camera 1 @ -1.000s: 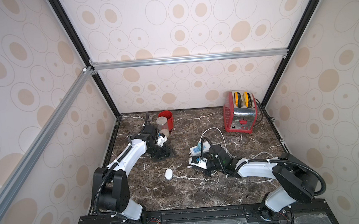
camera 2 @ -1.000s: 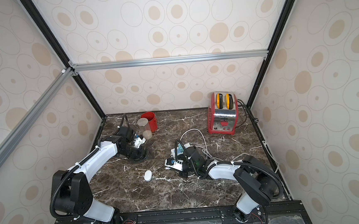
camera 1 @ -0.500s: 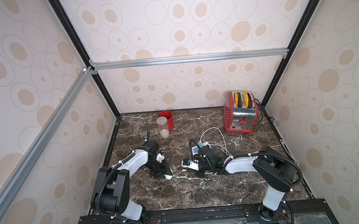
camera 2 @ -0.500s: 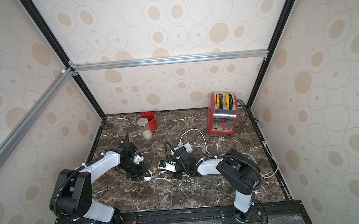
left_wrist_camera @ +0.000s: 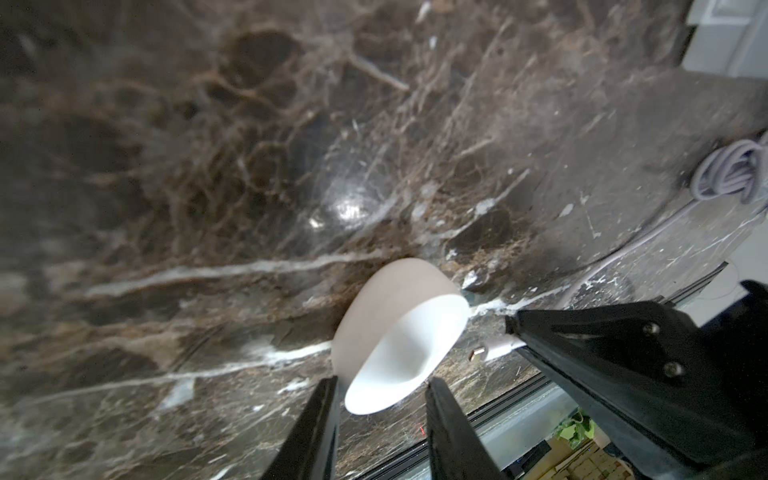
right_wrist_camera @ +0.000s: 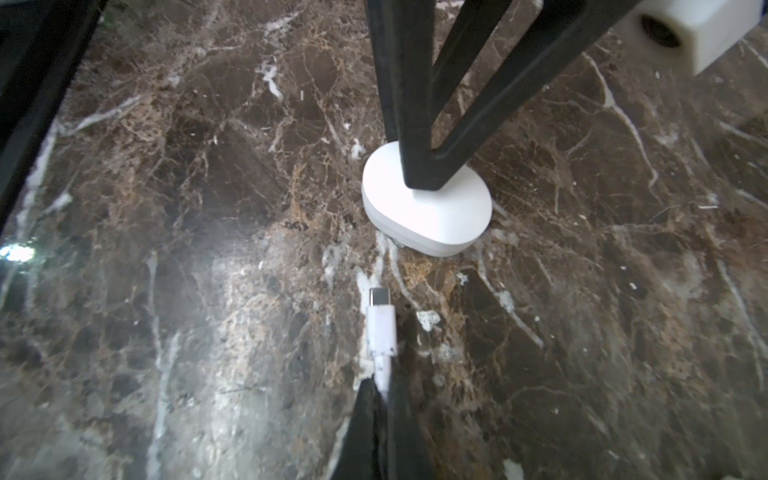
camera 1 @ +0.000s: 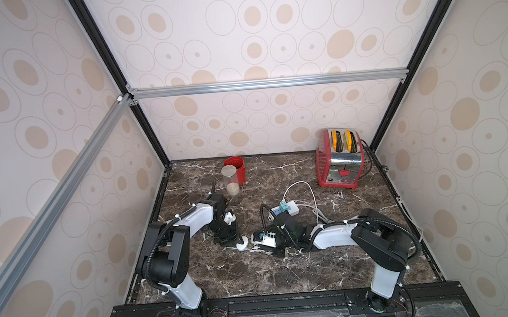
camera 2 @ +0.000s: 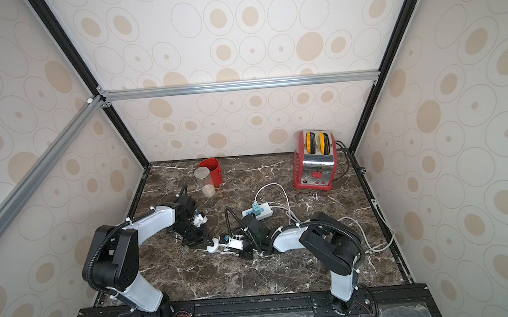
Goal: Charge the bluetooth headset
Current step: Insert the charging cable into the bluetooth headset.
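Near the front middle of the marble table (camera 1: 254, 272), you have the headset case (camera 1: 243, 244) lying between the two grippers. In both top views it is only a small white spot half under the left gripper (camera 1: 237, 238).

Your left wrist view gives more. The black fingers (left_wrist_camera: 320, 415) stand narrowly apart at either side of the case's near end, and both seem to touch it. It reads as a pinch, though how firm is unclear. From the right wrist view those fingers overlap into a V over the case (right_wrist_camera: 436, 220) and hide its back edge.

Your right gripper (right_wrist_camera: 382, 388) is clamped on the white charging cable (right_wrist_camera: 383, 332) just behind the plug (right_wrist_camera: 380, 297), and the frame edge cuts off its fingers. The plug points at the case, near but apart. Any socket on the case is too small to make out. The cable's run back to the power strip (camera 1: 290, 209) is partly hidden behind the right arm.
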`<action>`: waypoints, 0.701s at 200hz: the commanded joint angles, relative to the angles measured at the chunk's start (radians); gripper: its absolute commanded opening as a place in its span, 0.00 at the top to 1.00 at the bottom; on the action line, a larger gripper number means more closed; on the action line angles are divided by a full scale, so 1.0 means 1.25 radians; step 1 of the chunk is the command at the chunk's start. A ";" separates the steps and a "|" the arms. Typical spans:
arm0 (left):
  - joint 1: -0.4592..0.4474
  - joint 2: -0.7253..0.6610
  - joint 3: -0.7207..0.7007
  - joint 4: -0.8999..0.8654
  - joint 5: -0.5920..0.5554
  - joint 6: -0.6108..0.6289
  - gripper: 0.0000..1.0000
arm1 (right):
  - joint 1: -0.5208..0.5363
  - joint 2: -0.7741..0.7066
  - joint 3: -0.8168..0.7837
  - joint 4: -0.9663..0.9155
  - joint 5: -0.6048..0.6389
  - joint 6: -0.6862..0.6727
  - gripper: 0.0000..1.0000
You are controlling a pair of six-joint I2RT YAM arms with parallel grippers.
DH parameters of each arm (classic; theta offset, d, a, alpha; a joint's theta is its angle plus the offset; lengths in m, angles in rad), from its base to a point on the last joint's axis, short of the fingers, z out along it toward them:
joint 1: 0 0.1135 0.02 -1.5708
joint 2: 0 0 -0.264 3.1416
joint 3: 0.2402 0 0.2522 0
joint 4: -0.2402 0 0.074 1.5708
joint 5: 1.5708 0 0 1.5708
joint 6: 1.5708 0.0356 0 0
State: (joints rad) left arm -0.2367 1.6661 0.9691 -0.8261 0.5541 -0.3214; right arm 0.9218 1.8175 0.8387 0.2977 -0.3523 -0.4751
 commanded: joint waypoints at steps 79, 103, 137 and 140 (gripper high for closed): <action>-0.003 0.022 0.020 -0.024 0.041 0.049 0.65 | 0.048 0.038 0.026 -0.006 0.088 0.019 1.00; -0.003 0.023 0.009 -0.011 0.044 0.044 0.66 | 0.048 0.049 0.038 -0.013 0.098 0.019 1.00; -0.003 0.011 -0.004 -0.009 0.049 0.039 0.67 | 0.048 0.053 0.036 0.000 0.111 0.030 1.00; -0.003 0.010 -0.005 -0.009 0.049 0.040 0.67 | 0.049 0.053 0.037 0.001 0.111 0.031 1.00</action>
State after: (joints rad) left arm -0.2367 1.6951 0.9707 -0.8230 0.6006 -0.2798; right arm 0.9791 1.8637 0.8742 0.3004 -0.2333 -0.4465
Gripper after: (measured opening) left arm 0.329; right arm 0.046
